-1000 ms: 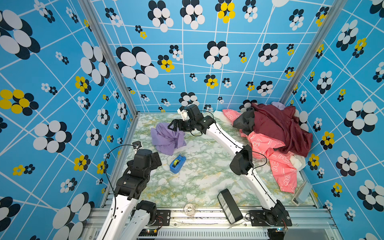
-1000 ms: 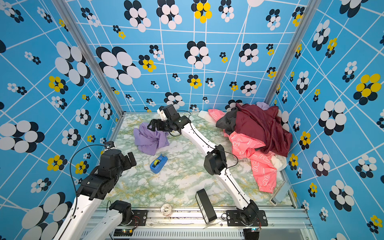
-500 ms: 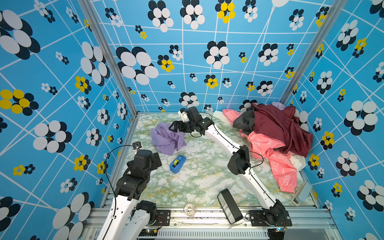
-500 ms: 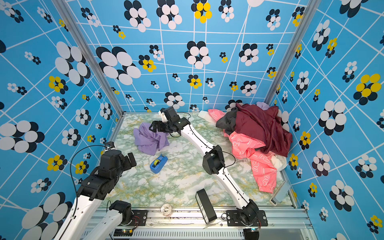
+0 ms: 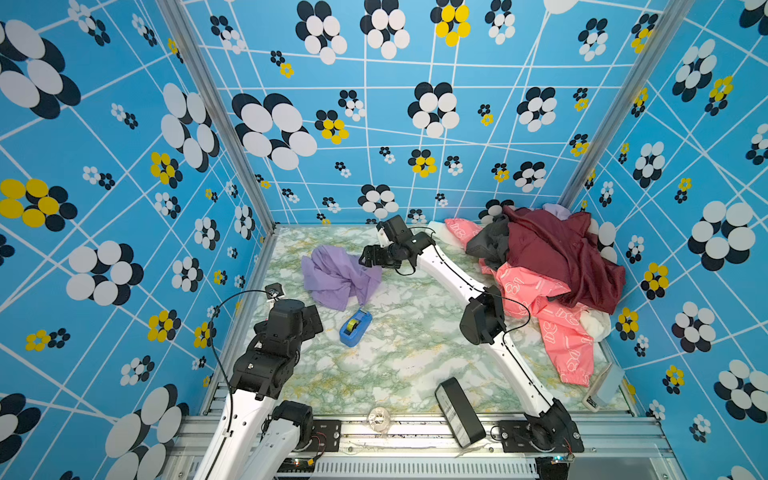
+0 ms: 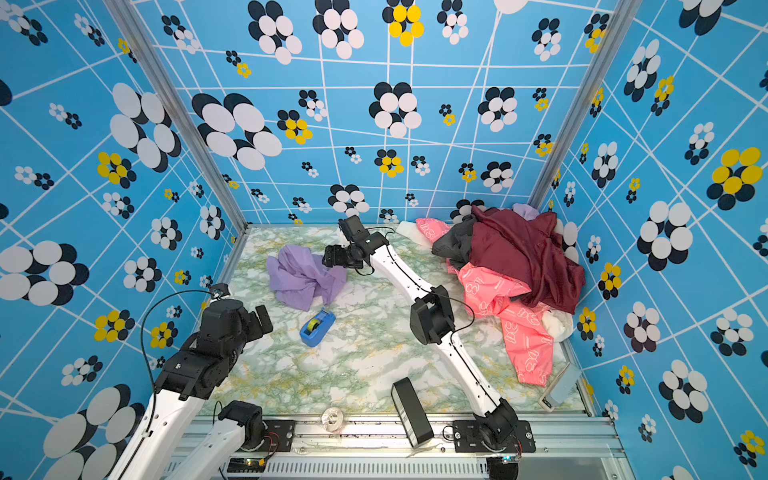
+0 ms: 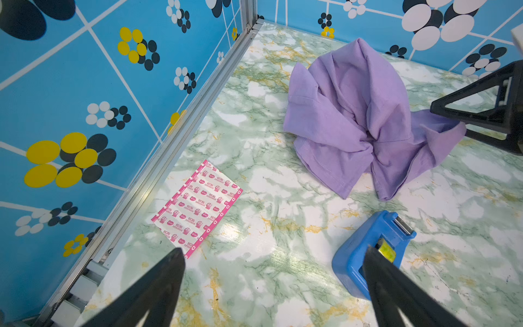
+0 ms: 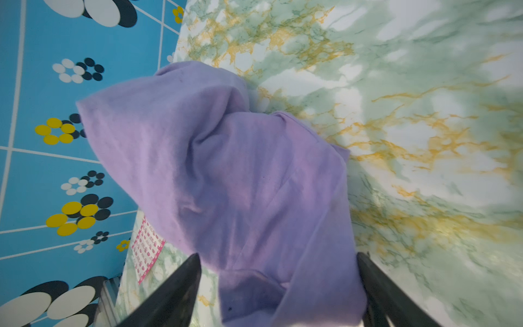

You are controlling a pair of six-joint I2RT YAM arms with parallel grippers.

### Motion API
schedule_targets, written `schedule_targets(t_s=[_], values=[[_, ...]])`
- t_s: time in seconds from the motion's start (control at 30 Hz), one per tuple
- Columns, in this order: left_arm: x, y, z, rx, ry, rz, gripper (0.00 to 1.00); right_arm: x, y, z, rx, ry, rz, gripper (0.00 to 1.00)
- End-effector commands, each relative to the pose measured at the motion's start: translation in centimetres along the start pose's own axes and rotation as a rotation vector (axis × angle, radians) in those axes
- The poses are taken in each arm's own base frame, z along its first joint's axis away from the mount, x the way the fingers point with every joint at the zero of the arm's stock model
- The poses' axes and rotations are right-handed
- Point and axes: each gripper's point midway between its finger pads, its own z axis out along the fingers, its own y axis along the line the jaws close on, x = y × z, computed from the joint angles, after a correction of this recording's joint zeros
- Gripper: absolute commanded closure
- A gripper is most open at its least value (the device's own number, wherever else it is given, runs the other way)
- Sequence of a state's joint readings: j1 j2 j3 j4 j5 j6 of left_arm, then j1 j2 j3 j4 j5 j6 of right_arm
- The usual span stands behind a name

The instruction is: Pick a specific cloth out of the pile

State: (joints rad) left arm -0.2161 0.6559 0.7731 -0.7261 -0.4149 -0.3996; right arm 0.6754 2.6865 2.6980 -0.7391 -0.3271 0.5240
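Cloth [image 5: 336, 276] of plain lavender lies crumpled on the marbled tabletop [image 5: 415, 353], on its own and well apart from the pile [image 5: 552, 266]. The right jaws stand spread at its edge. In the right wrist view a loose fold of the cloth runs in between the two black fingers [image 8: 178, 291], and nothing is clamped. The rest of it bunches up just ahead of their tips.

The pile sits well behind the right jaws, off to the side of their arm. A shiny maroon garment [image 5: 557, 253] lies on top, with dark grey fabric [image 5: 486, 245] at one edge. Pink fabric with white print [image 5: 557, 328] trails out below, and a bit of white [image 5: 596, 324] shows beside it.

The left jaws hang released over the tabletop, fingers [image 7: 158, 291] wide apart and grasping nothing. In the left wrist view a blue tape dispenser [image 7: 365, 254] sits just beside one finger, partly hidden by it. A flat sheet with pink print [image 7: 198, 206] lies just ahead of the other finger. The cloth lies farther ahead of these jaws, beyond both things.
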Motion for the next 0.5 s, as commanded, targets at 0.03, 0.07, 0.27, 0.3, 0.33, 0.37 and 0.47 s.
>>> schedule_targets(t_s=[0.03, 0.07, 0.27, 0.3, 0.33, 0.37, 0.47], values=[[0.2, 0.1, 0.3, -0.004, -0.003, 0.004, 0.01, 2.5, 0.3, 4.0, -0.098, 0.066, 0.070, 0.41], [0.2, 0.1, 0.4, -0.006, -0.006, 0.004, 0.01, 2.6, 0.7, 4.4, -0.121, 0.068, 0.073, 0.48], [0.2, -0.1, 0.8, -0.004, 0.000, 0.007, 0.01, 3.4, 3.3, 6.3, -0.269, 0.082, 0.106, 0.51], [0.3, -0.1, 0.9, -0.004, 0.005, 0.008, 0.01, 3.4, 3.5, 6.6, -0.288, 0.081, 0.111, 0.51], [0.3, -0.1, 1.0, -0.005, 0.006, 0.009, 0.01, 3.5, 3.7, 7.0, -0.308, 0.081, 0.123, 0.50], [0.3, -0.2, 1.0, -0.004, 0.008, 0.010, 0.01, 3.5, 4.0, 7.3, -0.334, 0.078, 0.134, 0.50], [0.3, -0.2, 1.2, -0.007, 0.006, 0.008, 0.01, 3.0, 4.9, 8.1, -0.409, 0.055, 0.175, 0.50]])
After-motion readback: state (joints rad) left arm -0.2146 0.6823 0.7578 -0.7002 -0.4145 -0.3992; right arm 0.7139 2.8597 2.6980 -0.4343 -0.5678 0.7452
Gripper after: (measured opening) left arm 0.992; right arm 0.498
